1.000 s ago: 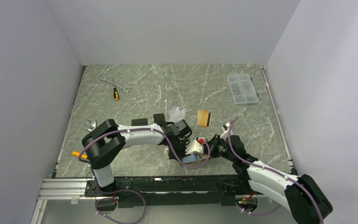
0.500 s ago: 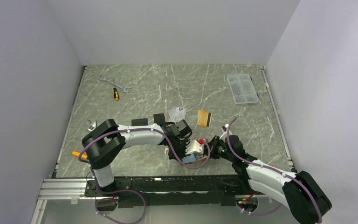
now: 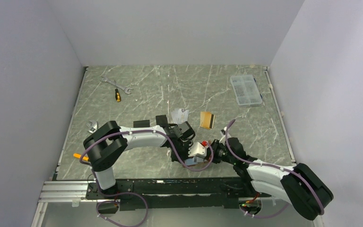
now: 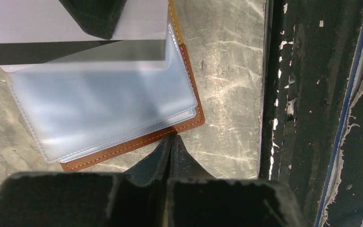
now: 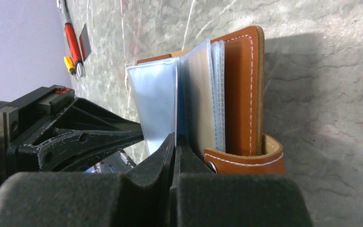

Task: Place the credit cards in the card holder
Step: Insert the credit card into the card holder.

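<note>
**Holder** [image 3: 194, 161]: tan leather with pale stitching. It lies open on the table [image 3: 170, 90] at the near edge, centre, between the two grippers. Its clear sleeves [image 5: 158, 104] fan up from the cover. The snap tab [image 5: 246, 161] sits just beside the right gripper's tips.

**Striped card** [image 4: 71, 28]: silver-grey with a black stripe. It sits at the mouth of the top sleeve. One edge shows through the plastic and the rest is outside.

**Left gripper** [image 4: 171, 142]: on the left of the holder. The fingers are pressed together with nothing between them. The tips are at the holder's stitched leather edge; whether they touch it or stop just beside it cannot be told.

**Right gripper** [image 5: 175, 142]: on the right of the holder. The fingers are pressed together, with the tips at the edge of one clear sleeve. Whether that sleeve is nipped between them cannot be told.

**Loose cards**, all flat on the table beyond the holder and apart from it:
- Orange card [image 3: 207, 119], with a dark stripe.
- Pale card [image 3: 180, 114], to the left of the orange card.
- Two black cards [image 3: 161, 120], further left beside the left arm.

**Box** [image 3: 246, 90]: clear plastic with compartments, at the far right and well apart from the holder.

**Wrench** [image 3: 116, 84] and **screwdriver** [image 3: 117, 95]: at the far left, near each other.
</note>
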Controlling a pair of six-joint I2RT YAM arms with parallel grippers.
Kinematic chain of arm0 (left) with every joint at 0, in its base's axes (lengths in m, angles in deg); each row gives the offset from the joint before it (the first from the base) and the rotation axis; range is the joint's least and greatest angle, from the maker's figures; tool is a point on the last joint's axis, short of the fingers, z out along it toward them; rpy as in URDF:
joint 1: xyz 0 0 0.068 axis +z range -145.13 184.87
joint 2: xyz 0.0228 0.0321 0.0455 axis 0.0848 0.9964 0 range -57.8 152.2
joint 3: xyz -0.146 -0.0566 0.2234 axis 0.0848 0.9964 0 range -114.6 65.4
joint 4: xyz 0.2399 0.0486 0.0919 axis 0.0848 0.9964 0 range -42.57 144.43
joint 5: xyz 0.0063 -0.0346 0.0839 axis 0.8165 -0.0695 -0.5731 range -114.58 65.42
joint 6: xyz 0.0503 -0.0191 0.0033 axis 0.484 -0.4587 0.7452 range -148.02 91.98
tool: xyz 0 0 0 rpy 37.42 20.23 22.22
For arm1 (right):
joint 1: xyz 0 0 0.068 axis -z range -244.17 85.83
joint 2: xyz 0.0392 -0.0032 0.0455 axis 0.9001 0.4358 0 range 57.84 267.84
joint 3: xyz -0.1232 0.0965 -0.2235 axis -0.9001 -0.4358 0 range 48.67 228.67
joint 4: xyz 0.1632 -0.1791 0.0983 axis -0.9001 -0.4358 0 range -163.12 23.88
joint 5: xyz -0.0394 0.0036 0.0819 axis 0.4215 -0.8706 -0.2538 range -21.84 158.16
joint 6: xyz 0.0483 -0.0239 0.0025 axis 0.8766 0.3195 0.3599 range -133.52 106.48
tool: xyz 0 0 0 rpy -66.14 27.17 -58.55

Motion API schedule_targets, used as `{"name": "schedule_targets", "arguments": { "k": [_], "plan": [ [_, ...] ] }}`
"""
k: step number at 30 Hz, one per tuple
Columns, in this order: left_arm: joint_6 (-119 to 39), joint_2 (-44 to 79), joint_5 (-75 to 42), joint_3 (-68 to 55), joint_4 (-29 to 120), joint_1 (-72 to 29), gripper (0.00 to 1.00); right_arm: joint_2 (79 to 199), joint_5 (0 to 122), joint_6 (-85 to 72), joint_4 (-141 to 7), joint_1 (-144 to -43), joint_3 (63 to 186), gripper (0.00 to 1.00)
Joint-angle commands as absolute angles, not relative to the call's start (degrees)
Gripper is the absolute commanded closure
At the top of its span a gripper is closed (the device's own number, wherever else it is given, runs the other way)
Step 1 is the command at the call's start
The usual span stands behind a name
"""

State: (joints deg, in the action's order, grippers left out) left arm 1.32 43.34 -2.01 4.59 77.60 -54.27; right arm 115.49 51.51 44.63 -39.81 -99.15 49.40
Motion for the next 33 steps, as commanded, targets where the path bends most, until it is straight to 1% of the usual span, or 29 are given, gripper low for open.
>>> {"name": "schedule_targets", "arguments": {
  "k": [1,6,10,12,15,18,26,29,33],
  "plan": [
    [3.45,46.52,-8.89,4.07,77.68,-52.84,0.97,118.05,51.77,45.6,-40.73,-101.31,42.3,1.0],
    [3.53,47.72,-10.43,1.99,78.4,-50.38,0.97,115.25,53.63,46.56,-45.73,-102.11,43.09,1.0],
    [3.32,49.36,-11.28,0.48,78.81,-49.72,0.98,108.52,56.1,47.84,-53.17,-102.56,43.63,1.0],
    [3.31,49.93,-11.27,0.03,79.27,-49.73,0.98,104.31,57.21,49.16,-55.62,-102.93,43.05,1.0],
    [3.36,49.8,-11.02,0.09,79.55,-49.79,0.99,101.77,57.81,50.15,-56.95,-103.45,42.31,1.0],
    [3.51,49.44,-10.64,0.19,79.88,-49.81,0.98,103.04,57.75,50.13,-56.11,-103.87,42.47,1.0],
    [3.89,48.68,-10.45,1.22,80.24,-51.31,0.99,111.22,56.1,50.1,-50.1,-104.65,42.64,1.0],
    [3.94,48.64,-10.29,1.35,80.48,-51.71,0.99,110.66,56.73,50.57,-51.19,-104.7,42.69,1.0],
    [4.06,48.38,-10.17,1.58,80.65,-52.24,1.0,105.19,60.06,52.66,-58.2,-106.23,43.0,1.0]
  ]
}}
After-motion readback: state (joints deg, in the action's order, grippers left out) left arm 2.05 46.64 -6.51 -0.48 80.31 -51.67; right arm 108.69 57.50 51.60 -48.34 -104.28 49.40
